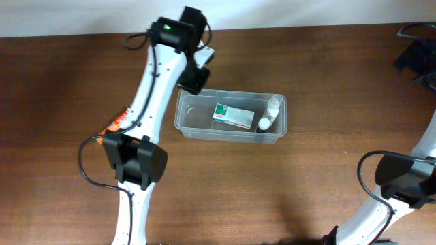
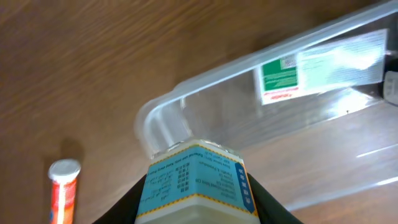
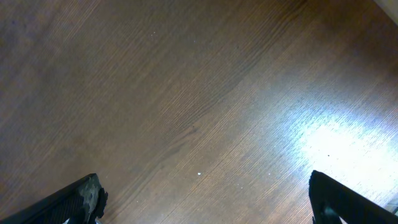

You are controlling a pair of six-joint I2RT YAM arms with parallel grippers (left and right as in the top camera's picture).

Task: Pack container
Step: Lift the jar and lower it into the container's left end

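The container (image 1: 188, 129) is a clear rectangular tub in the middle of the table. A green-and-white box (image 1: 233, 116) and a small white-capped bottle (image 1: 272, 113) lie inside it. My left gripper (image 1: 193, 77) hovers over the tub's left end. In the left wrist view my left gripper (image 2: 197, 188) is shut on a white pack with a light-blue label (image 2: 196, 177), held just short of the container's rounded corner (image 2: 149, 121). My right gripper (image 3: 205, 200) is open over bare wood, nothing between its fingers.
An orange tube with a white cap (image 2: 62, 186) lies on the table left of the tub, partly behind the left arm (image 1: 114, 124) in the overhead view. Dark gear (image 1: 417, 54) sits at the far right edge. The right arm's base (image 1: 402, 180) is at the lower right.
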